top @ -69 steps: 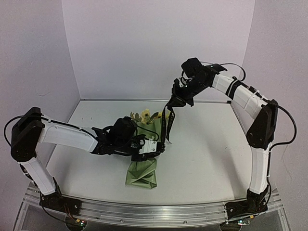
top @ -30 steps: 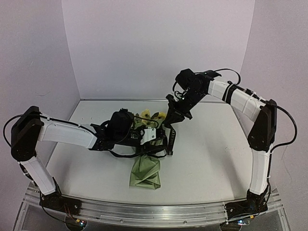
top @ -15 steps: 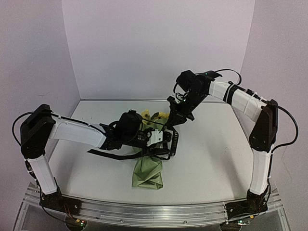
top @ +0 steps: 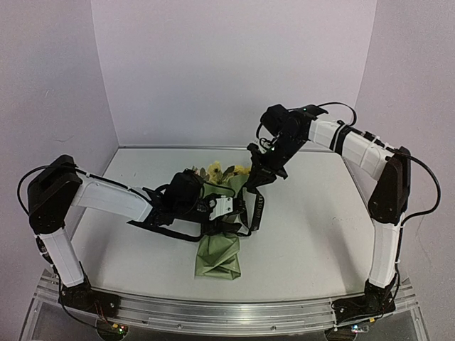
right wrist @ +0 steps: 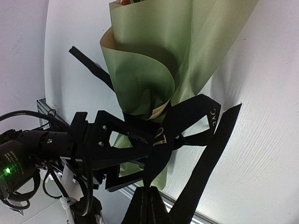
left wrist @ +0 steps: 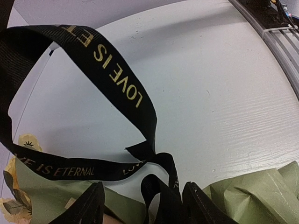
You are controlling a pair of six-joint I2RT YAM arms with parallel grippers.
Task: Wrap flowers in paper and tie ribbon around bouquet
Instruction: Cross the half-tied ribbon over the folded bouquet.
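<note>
left gripper (left wrist: pixel 144 191) has its jaws standing apart with nothing pinched; one strand of the ribbon (left wrist: pixel 117 79) runs down through the gap between its two fingers with space on either side. just ahead of those fingers the ribbon crosses itself in a loose knot over the white table (left wrist: pixel 224 70), and a wide loop with pale lettering rises up and away in front of the left wrist camera. the olive-green paper (left wrist: pixel 254 191) lies right under the fingertips and out to both sides, and a bit of yellow blossom shows at the lower left edge of that view. right gripper (right wrist: pixel 148 201) is clamped tight on the ribbon, and the black band bends in a loose, folded loop from its fingertips to the tie around the narrow part of the cone. the bouquet (right wrist: pixel 163 56) lies on the table below and beyond the right gripper, with the tan underside of the paper showing at a curl. in the top view the flowers (top: pixel 213 172) sit just beside the right gripper on the left arm's side. the left gripper is low over the middle of the cone, close to the tie.
</note>
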